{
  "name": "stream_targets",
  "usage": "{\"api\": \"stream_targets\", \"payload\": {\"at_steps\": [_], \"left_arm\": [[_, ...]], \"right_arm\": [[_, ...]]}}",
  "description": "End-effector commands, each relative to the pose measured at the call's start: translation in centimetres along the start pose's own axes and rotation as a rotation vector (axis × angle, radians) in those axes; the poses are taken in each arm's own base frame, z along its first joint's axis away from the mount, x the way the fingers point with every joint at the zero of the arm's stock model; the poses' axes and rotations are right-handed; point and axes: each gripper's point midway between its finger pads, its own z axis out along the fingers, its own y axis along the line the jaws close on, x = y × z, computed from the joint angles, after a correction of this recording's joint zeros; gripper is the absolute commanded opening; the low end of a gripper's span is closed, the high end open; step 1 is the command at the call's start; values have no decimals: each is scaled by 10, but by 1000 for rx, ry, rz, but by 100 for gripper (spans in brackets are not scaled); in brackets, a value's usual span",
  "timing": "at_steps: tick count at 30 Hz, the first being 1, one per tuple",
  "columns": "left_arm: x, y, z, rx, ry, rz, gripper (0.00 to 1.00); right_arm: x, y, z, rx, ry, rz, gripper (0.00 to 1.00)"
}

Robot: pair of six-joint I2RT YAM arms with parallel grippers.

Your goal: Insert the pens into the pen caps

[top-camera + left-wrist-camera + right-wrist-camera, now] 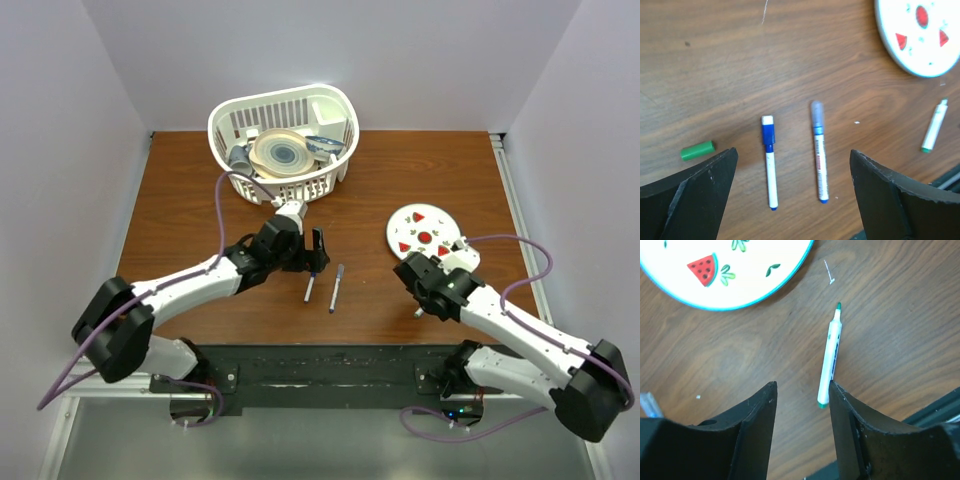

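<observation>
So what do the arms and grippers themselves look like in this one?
The left arm and right arm have white links joined by chunky black joints, with purple cables looping alongside. The left gripper and right gripper have broad, matte black, wedge-shaped fingers. No markings are visible.

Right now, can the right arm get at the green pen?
Probably yes: the green pen lies flat in the open, its near end just by the open right gripper, and the plate sits apart from it.
</observation>
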Motion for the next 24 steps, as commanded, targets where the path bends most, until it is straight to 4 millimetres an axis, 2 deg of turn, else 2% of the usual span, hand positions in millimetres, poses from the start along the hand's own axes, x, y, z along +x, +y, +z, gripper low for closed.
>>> {"api": "stream_targets", "payload": {"at_steps": [1, 5, 12, 15, 19, 21, 23, 24], "left_arm": [[-28, -3, -25, -4, -64, 72, 100], [-36, 5, -38, -36, -117, 80, 99], [-30, 2, -42, 2, -121, 53, 98], [-31, 4, -44, -3, -128, 50, 98], [-32, 5, -48, -2, -138, 45, 96], [-34, 2, -52, 12, -149, 38, 95], [-35, -6, -55, 51, -154, 33, 92], [-37, -9, -57, 68, -159, 28, 91]], "right_arm": [[6, -1, 20, 40, 15, 45, 48], [23, -5, 37, 77, 71, 61, 46], [37, -14, 54, 120, 110, 99, 44], [47, -20, 60, 124, 131, 108, 39], [53, -18, 63, 115, 146, 92, 31], [54, -13, 65, 87, 153, 70, 21], [59, -8, 65, 58, 182, 25, 3], [58, -2, 64, 33, 185, 17, 0]]}}
